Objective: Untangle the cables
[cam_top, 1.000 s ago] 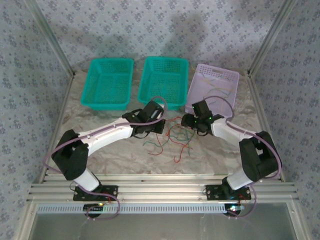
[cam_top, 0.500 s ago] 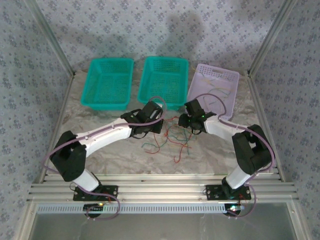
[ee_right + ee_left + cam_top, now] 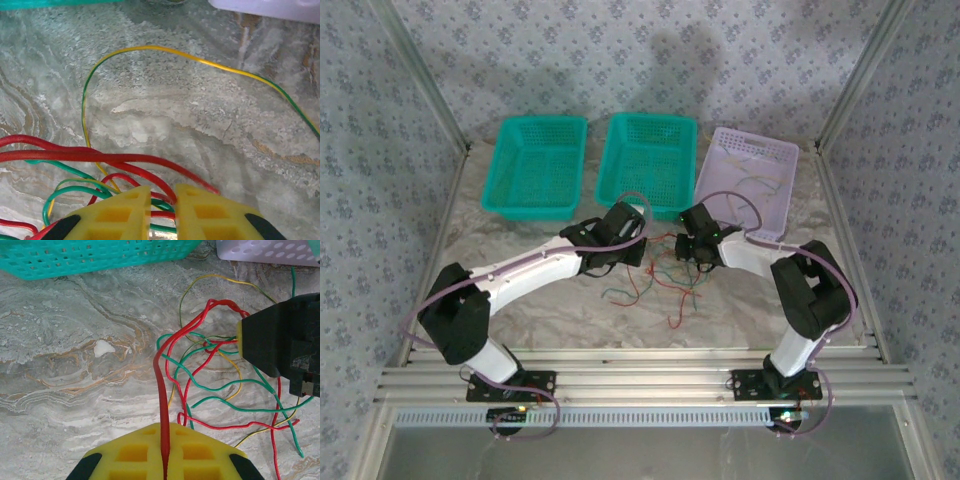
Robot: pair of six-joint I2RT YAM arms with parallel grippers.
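Note:
The cables [image 3: 665, 280] lie as a loose tangle of red, green and yellow wires on the marbled table, between my two grippers. My left gripper [image 3: 638, 250] is at the tangle's left edge. In the left wrist view its yellow pads [image 3: 165, 427] are shut on one red cable [image 3: 161, 390], which runs up to the knot beside the right gripper's black body [image 3: 280, 335]. My right gripper [image 3: 682, 246] is pressed into the tangle's upper right. In the right wrist view its jaws [image 3: 163, 192] stand a narrow gap apart, with red and green cables [image 3: 165, 205] crossing that gap. A yellow-green cable [image 3: 150, 48] arcs beyond.
Two teal baskets [image 3: 535, 165] [image 3: 647, 160] and a lilac basket [image 3: 745, 180], which holds a few wires, stand along the back, close behind both grippers. Bare table lies in front of the tangle. Aluminium frame posts flank the table.
The right gripper has slid left into the tangle, and its jaws have closed from wide open to a narrow gap. The left gripper still holds its red cable and has not moved.

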